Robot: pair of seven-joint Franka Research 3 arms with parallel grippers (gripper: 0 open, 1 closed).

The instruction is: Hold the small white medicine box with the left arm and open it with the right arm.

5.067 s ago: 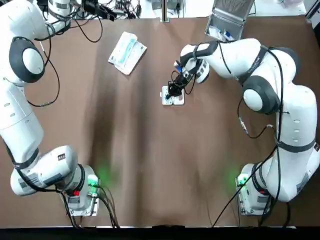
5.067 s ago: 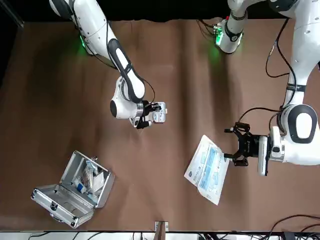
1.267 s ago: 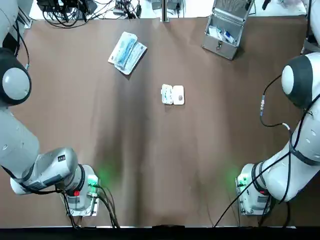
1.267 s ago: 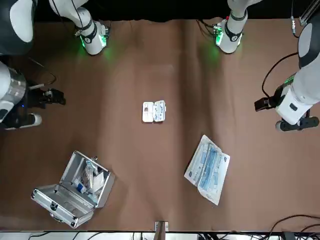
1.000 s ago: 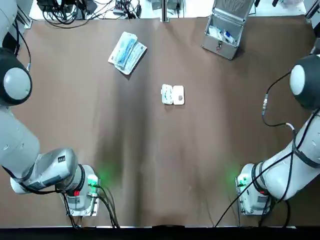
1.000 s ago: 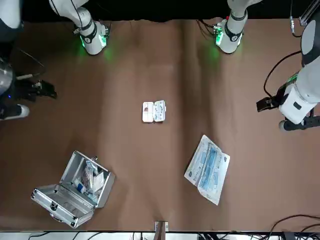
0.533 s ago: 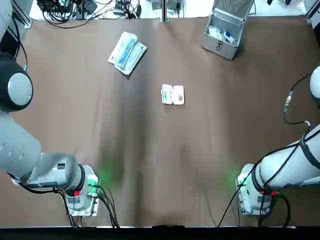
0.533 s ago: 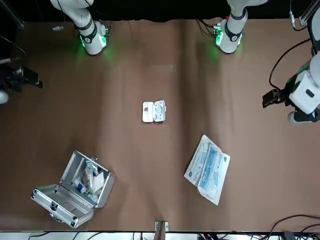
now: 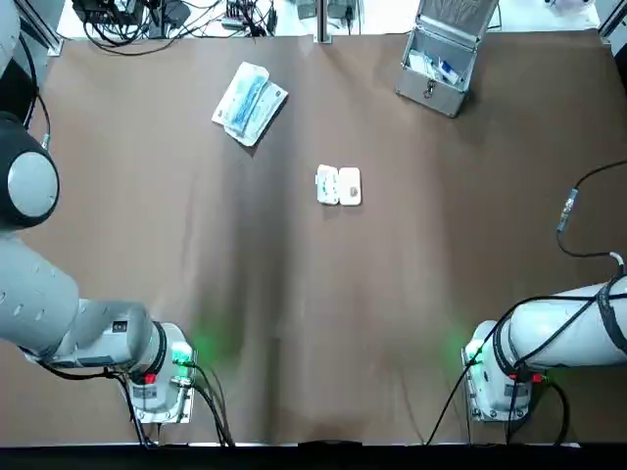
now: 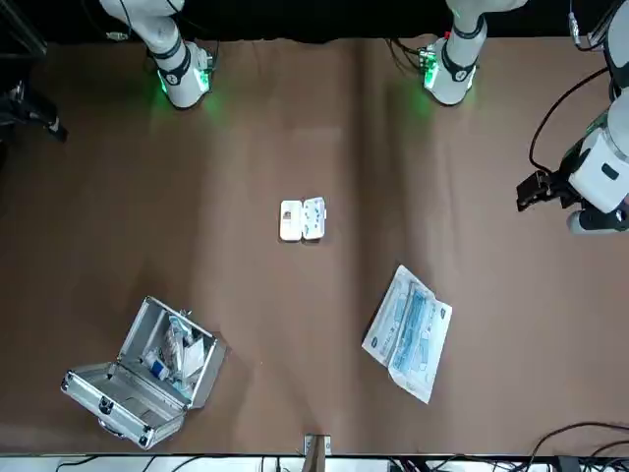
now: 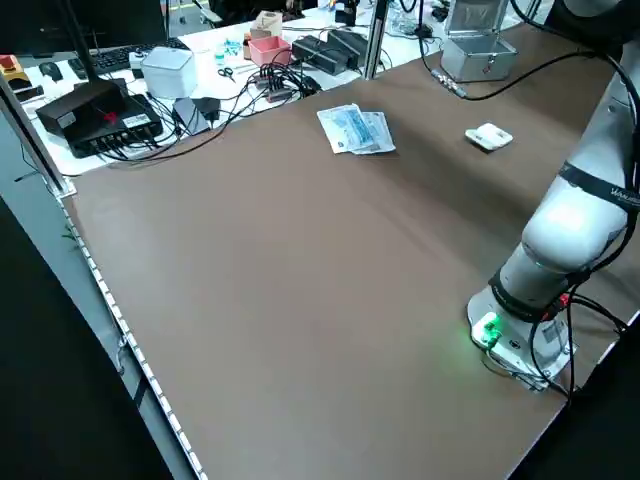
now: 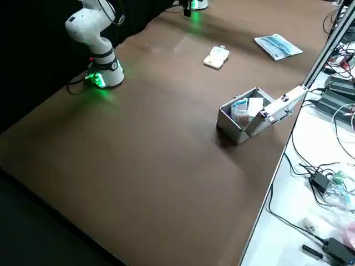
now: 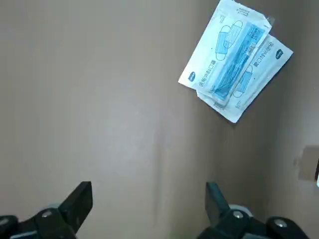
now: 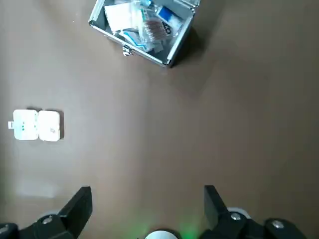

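Observation:
The small white medicine box [image 9: 338,185] lies in the middle of the brown table with its lid swung flat beside its base, also seen in the front view [image 10: 302,219] and the right wrist view [image 14: 36,125]. Nothing touches it. My left gripper [image 13: 148,199] is open and empty, raised high over the table's left side, well clear of the box. My right gripper [image 14: 146,201] is open and empty too, raised over the right side and looking down from far above. Neither gripper shows in the top view.
A pack of blue-and-white face masks [image 9: 249,102] lies at the back left. An open metal case [image 9: 443,49] holding several small items stands at the back right. Green-lit arm bases [image 9: 162,367] sit at the near edge. Cables lie beyond the far edge.
Five seconds ago the right gripper was down on the box; it has since let go. Both arms have kept drawing outward and upward, away from the box, which has not moved.

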